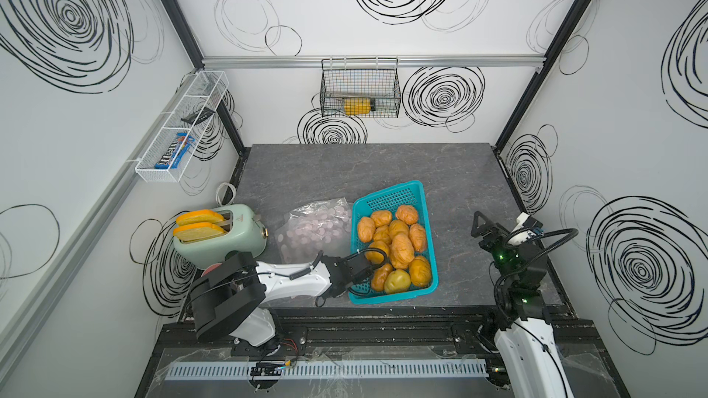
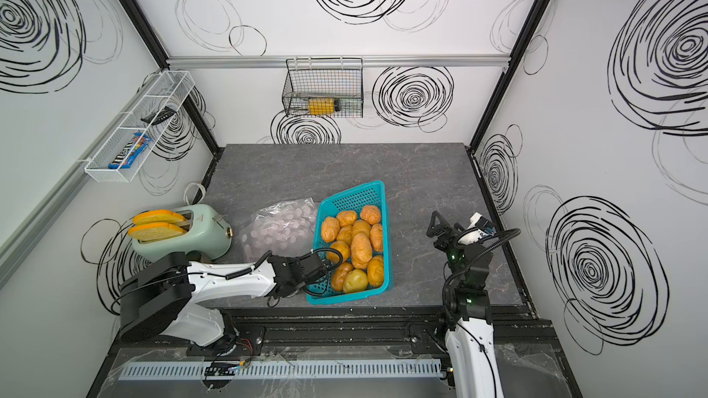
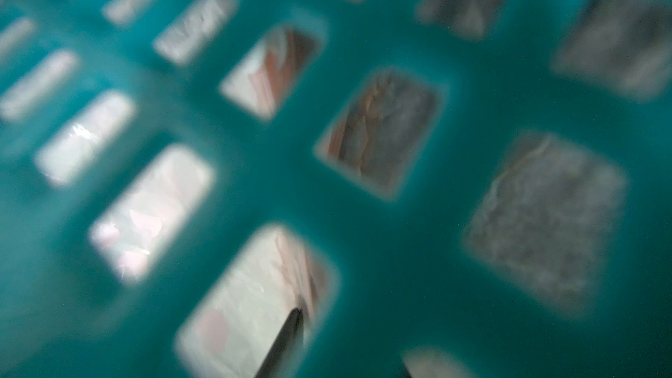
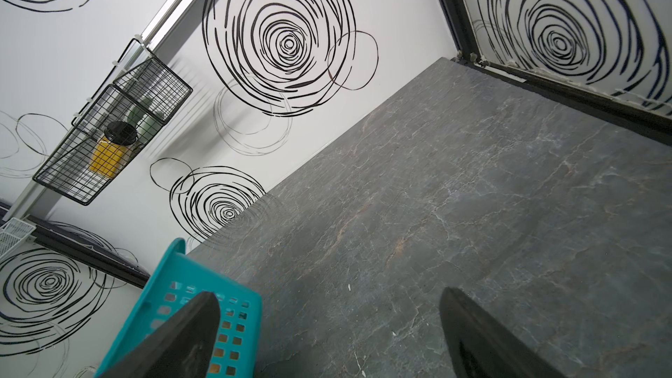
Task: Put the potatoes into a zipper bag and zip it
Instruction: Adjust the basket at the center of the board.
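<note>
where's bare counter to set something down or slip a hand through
Widest bare patch: the grey stone-look tabletop behind the teal plastic basket, up to the back wall. Also free: the strip between the basket and the open right gripper. Crowded: the near left, where the mint-green toaster, the clear pink-dotted zipper bag and the left arm reaching into the basket sit close.

From above, the left gripper [image 1: 369,266] sits low in the teal basket [image 1: 390,295], and its own body hides the fingertips, so I can't tell whether it grips anything. Its wrist camera shows only that basket's mesh, all blurred, with one dark finger [image 3: 286,336] cut off at the edge.
</note>
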Motion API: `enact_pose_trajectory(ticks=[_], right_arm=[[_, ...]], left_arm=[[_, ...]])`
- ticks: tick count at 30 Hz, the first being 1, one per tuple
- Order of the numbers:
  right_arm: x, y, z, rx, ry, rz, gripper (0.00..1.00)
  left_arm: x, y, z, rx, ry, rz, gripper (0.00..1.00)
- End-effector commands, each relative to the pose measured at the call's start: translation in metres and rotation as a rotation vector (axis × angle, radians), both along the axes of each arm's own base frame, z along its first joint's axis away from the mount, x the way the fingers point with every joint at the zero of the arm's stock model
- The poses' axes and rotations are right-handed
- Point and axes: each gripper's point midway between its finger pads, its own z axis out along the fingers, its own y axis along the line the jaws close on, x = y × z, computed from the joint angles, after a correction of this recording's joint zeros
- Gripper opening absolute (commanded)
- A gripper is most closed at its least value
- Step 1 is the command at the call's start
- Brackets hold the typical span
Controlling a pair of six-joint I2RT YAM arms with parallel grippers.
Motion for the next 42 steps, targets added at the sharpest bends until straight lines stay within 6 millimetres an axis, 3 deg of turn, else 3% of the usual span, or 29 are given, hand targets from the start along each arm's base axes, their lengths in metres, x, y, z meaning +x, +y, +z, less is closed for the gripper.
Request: enact_pose_trajectory(ticks=[1, 6, 10, 13, 20, 25, 28, 33, 38, 42], right_arm=[[0.000, 0.000, 0.007, 0.013, -0.039, -0.005, 0.99], [0.000, 0.000, 0.007, 0.015, -0.039, -0.005, 0.99], [0.000, 0.000, 0.007, 0.017, -0.041, -0.003, 0.98], [0.000, 0.000, 0.006, 0.019, -0.041, -0.004, 0.98], [0.001, 0.002, 0.006, 0.023, -0.043, 0.007, 0.98], [0.005, 0.013, 0.002, 0.020, -0.027, 0.079, 0.98], [0.012, 0.024, -0.009, 0.031, 0.044, 0.147, 0.95], [0.020, 0.062, -0.033, 0.010, 0.251, 0.331, 0.90], [0.002, 0.110, -0.068, -0.060, 0.416, 0.486, 0.86], [-0.012, 0.125, -0.086, -0.107, 0.450, 0.496, 0.77]], left_arm=[[-0.003, 0.019, 0.002, 0.073, 0.002, 0.001, 0.28], [0.009, 0.015, 0.018, 0.048, -0.082, 0.008, 0.12], [0.011, 0.013, 0.025, 0.020, -0.105, 0.007, 0.09], [0.016, 0.012, 0.031, 0.013, -0.141, 0.011, 0.00], [0.026, 0.012, 0.046, 0.011, -0.217, 0.023, 0.00], [0.034, -0.001, 0.062, -0.103, -0.242, 0.058, 0.00], [0.037, -0.011, 0.072, -0.223, -0.239, 0.079, 0.00], [0.044, -0.007, 0.086, -0.277, -0.278, 0.114, 0.00], [0.048, -0.008, 0.083, -0.307, -0.246, 0.142, 0.00], [0.051, -0.004, 0.085, -0.303, -0.253, 0.164, 0.00]])
